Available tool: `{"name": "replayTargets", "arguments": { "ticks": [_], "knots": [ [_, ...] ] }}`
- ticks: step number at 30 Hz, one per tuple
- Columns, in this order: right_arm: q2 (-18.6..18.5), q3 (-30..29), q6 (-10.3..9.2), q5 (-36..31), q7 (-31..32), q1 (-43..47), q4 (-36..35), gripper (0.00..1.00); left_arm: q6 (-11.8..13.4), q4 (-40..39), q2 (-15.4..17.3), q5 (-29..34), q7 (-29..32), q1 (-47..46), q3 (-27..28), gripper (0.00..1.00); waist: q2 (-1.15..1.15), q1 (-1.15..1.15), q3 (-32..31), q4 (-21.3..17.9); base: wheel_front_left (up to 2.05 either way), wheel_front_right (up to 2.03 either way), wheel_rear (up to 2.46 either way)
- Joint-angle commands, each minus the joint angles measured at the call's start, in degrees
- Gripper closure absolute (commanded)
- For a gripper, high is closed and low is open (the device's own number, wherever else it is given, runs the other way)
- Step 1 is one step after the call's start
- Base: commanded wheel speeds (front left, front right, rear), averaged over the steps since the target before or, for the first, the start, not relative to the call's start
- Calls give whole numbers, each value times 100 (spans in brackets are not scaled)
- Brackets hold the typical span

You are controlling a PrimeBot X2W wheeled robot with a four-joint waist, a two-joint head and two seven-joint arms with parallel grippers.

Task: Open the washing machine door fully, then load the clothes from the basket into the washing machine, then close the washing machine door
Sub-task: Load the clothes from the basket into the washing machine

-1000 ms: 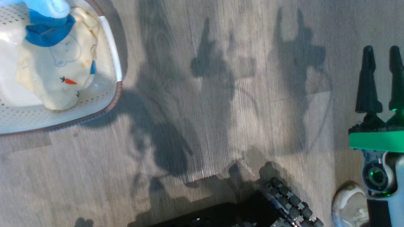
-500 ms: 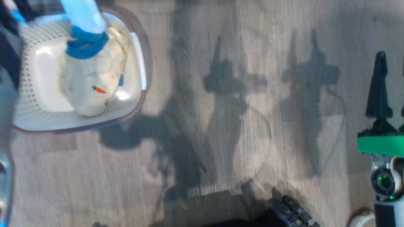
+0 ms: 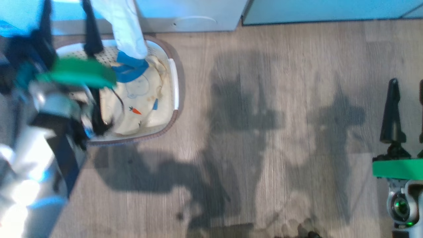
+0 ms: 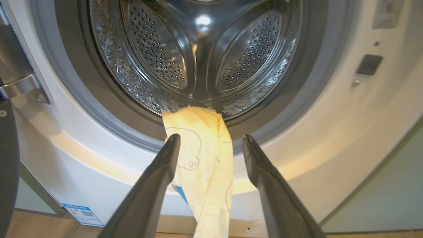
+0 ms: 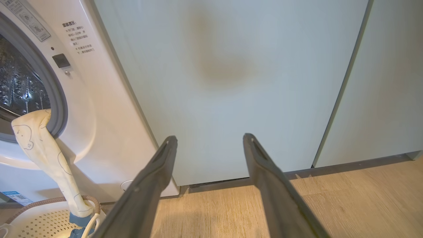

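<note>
Over on the left, the left gripper (image 4: pixel 211 138) faces the washing machine (image 4: pixel 330 132), its two fingers spread wide with nothing pinched between them. One piece of the clothes (image 4: pixel 201 155), cream with a faint bear outline, hangs over the grey lip of the drum (image 4: pixel 158 66) and trails down into the basket (image 5: pixel 39 215) on the floor at the washer's foot. Further right, before the pale cabinet panel (image 5: pixel 231 82), the right gripper (image 5: pixel 208 137) hovers above the wood floor (image 3: pixel 264 132), fingers parted and empty
</note>
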Motion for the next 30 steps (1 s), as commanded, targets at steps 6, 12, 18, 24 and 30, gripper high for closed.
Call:
{"name": "replayTargets", "arguments": {
  "ticks": [6, 12, 18, 24, 30],
  "knots": [
    [-91, 132, 25, -232, -55, 261, -24, 0, 608, -810, 47, 36, -129, 1008, 25, 0, 0, 1, -455, 258, 0, 0, 0],
    [-112, 222, 25, -398, -55, 308, 77, 0, 804, -1139, -100, 42, -213, 1721, -109, 0, 0, 1, -746, 399, 0, 0, 0],
    [-171, 252, 25, -459, -55, 319, 197, 0, 835, -1254, -195, 0, -251, 2109, -226, 0, 0, 1, -963, 526, 0, 0, 0],
    [-184, 289, 25, -499, -55, 410, 307, 0, 825, -1201, -289, -21, -300, 2396, -338, 0, 0, 1, -1200, 612, 0, 0, 0],
    [-190, 327, 25, -518, -55, 456, 314, 0, 810, -1139, -334, -33, -321, 2491, -389, 0, 0, 1, -1261, 641, 0, 0, 0]
  ]
}}
